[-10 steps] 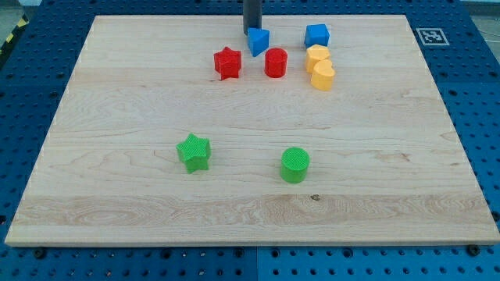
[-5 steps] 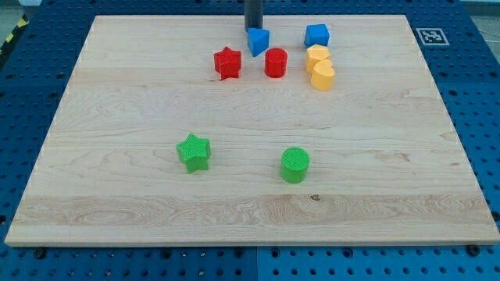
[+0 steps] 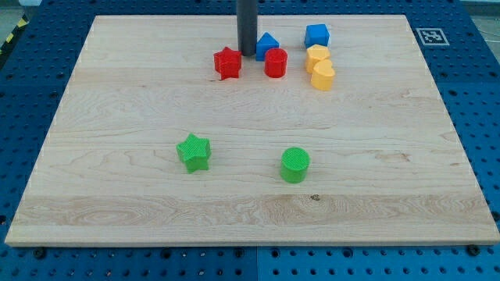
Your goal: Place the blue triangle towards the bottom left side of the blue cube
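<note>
Blue blocks number two: the blue triangle (image 3: pixel 267 44) sits at eight o'clock of the blue cube (image 3: pixel 316 35), touching the red cylinder (image 3: pixel 276 62). My tip (image 3: pixel 247 53), a gripperless end effector holding nothing, stands at the triangle's nine o'clock on the table (image 3: pixel 117 117).

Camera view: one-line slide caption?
My tip sits left of the blue triangle, between red star and red cylinder; blue cube upper right.

a pale wooden board (image 3: pixel 156 101) lies on a blue perforated table (image 3: pixel 23 117), evenly lit
</note>
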{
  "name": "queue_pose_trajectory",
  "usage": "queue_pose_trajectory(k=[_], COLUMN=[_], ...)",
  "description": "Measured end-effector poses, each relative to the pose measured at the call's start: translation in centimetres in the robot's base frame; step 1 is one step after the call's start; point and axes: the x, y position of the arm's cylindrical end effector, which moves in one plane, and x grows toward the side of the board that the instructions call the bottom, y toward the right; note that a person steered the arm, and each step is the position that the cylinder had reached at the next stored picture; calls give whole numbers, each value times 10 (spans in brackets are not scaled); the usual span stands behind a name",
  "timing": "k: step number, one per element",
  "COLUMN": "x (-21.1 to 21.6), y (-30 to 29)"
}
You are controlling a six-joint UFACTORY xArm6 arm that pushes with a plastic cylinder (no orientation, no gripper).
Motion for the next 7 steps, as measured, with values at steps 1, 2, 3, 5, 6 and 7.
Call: queue_pose_trajectory(k=[1,2,3,5,6,7], x=[0,0,0,0,0,0], y=[14,28,38,52,62,65])
